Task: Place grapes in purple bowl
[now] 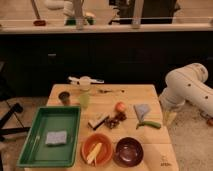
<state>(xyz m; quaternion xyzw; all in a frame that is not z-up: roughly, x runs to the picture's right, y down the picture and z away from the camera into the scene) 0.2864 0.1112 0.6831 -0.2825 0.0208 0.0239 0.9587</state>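
- Roughly at the middle of a wooden table (150, 94) lie the grapes (118, 119), on the bare wood, just below a round red-orange fruit (120, 106) and nearly touching it.
- Their cluster is slightly longer than wide and slants from lower left to upper right; which end bears the stem cannot be told.
- They look dark purple-brown, small and lumpy, about twice as wide as the fruit.
- Nearer the front edge, apart from the grapes, sits the purple bowl (118, 151), round, glossy and shallow.
- Just left of it is an orange bowl (85, 148) holding yellow sticks, and further left a green tray (50, 111) with a blue sponge (56, 138).
- Off the table's right edge, a white arm (187, 87) bends down; its gripper (169, 116) hangs low beside that edge, well apart from the grapes, and whether it is parted or closed cannot be told.
- Behind the table stand dark cabinets under a pale counter; the floor is speckled.
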